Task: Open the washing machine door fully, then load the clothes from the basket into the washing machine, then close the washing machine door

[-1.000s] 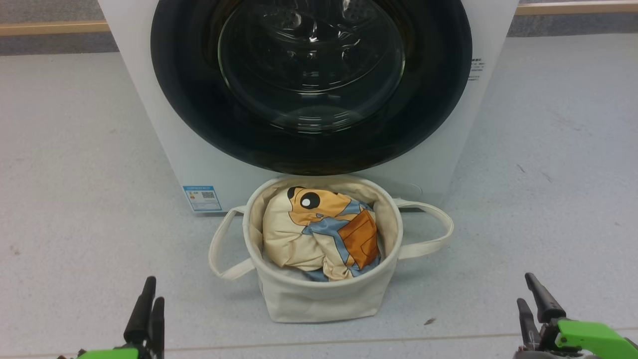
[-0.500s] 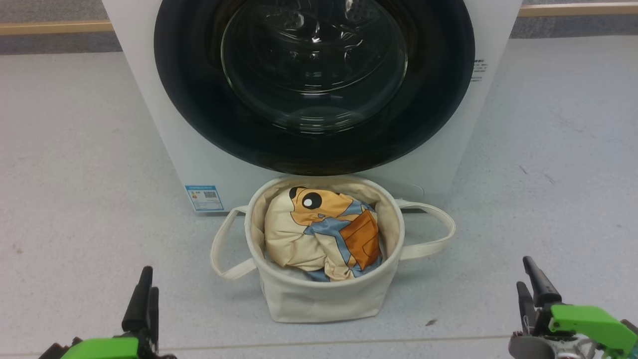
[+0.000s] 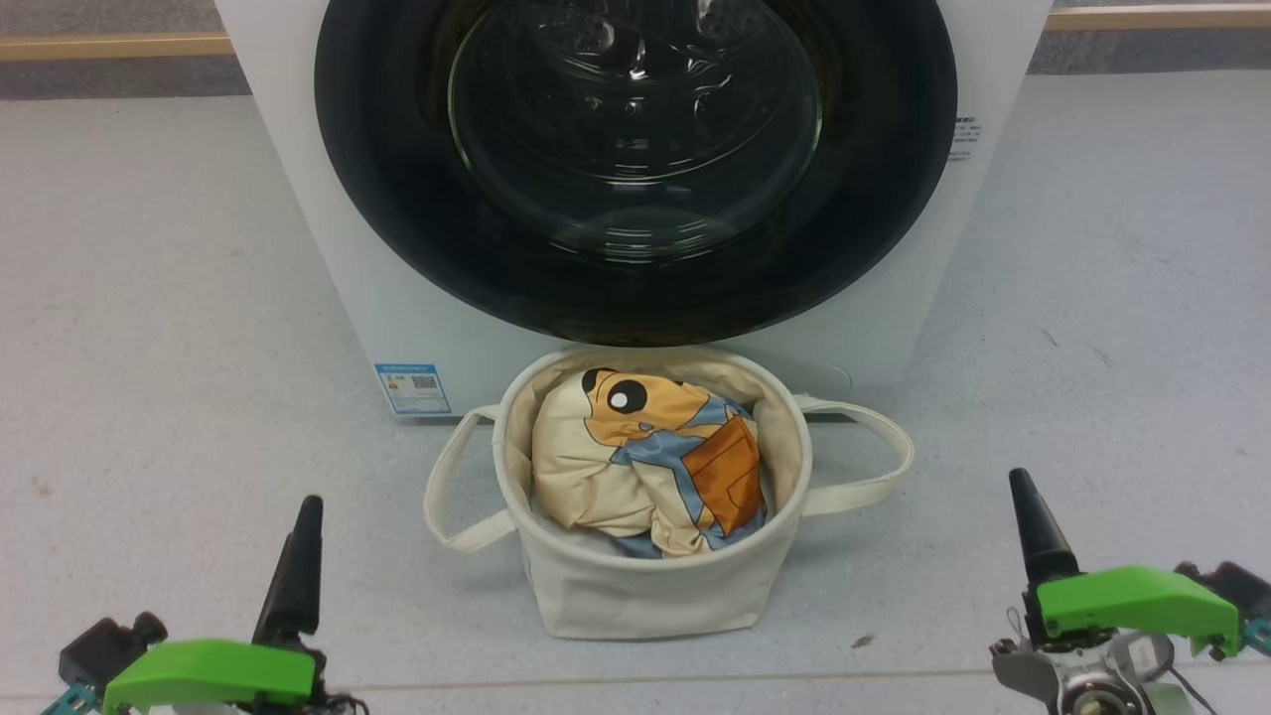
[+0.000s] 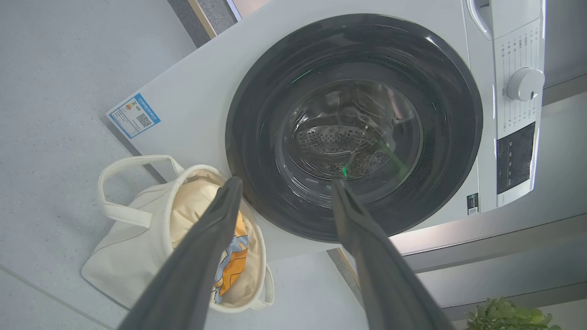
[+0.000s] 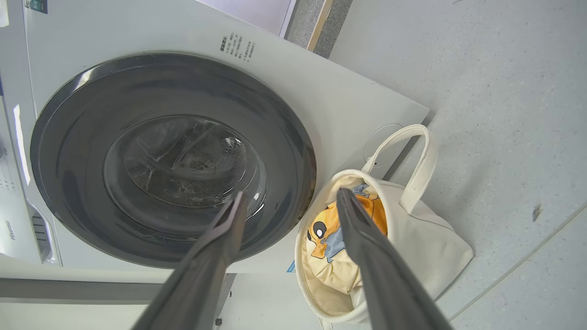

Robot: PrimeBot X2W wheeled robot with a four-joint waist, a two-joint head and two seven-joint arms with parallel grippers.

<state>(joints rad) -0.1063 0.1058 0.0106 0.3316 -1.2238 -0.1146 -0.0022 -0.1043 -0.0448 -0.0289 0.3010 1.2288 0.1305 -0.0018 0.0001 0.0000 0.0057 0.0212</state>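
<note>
Presently left hand (image 4: 285, 182) and right hand (image 5: 291, 192) hang spread, empty; swinging open, the washing machine door (image 3: 397, 218) may knock the basket (image 3: 645, 596) just below.

clothes (image 3: 645, 457) in basket (image 3: 635, 596), before washing machine (image 3: 298, 199)

Even bright light; glints on door (image 3: 635, 129)

I count one white front-loading washing machine (image 3: 387, 318), with one round black-rimmed glass door (image 3: 377, 149), one small blue label sticker (image 3: 411, 387) and one round white dial (image 4: 525, 85). One cream canvas basket (image 3: 645, 606), two looped handles (image 5: 429, 156). One cream cartoon-print garment (image 3: 596, 467) on top. Two grippers, left gripper (image 4: 284, 183) and right gripper (image 5: 289, 195), two long dark fingers (image 4: 367, 256) each.
</note>
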